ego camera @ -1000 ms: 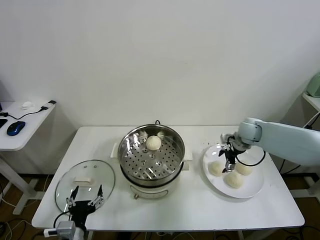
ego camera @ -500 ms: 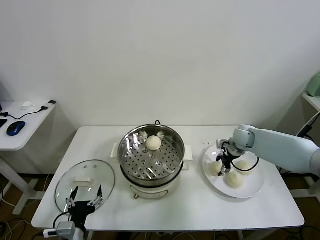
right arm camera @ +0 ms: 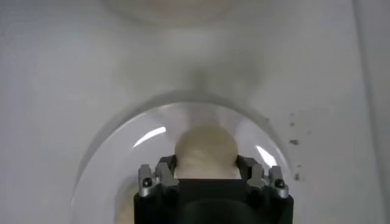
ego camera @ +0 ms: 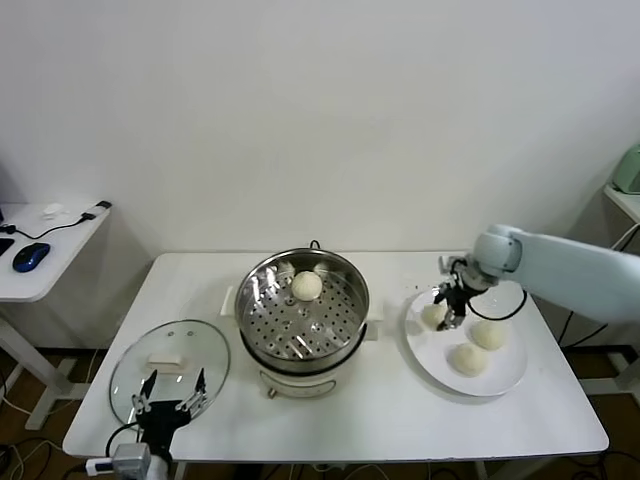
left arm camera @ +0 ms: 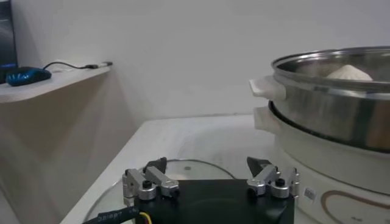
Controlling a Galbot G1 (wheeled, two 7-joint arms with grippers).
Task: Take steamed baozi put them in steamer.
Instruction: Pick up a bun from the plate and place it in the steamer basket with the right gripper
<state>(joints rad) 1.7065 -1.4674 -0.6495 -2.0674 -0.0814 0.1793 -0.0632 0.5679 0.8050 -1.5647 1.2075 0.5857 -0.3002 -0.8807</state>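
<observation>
White table [ego camera: 200, 300]: right tool [ego camera: 446, 309] clamped on baozi [ego camera: 433, 314] above plate [ego camera: 500, 375]; left tool [ego camera: 170, 397] wide.

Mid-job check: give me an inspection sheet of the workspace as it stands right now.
Surface: white table.
Job's things: steamer with one baozi inside; two loose buns on the white plate.
Clutter: glass lid flat on the table.
Grippers: right gripper closed around a third bun over the plate; left gripper open, parked above the lid.
Cables: cord behind the steamer.
Surroundings: side desk with a blue mouse.
</observation>
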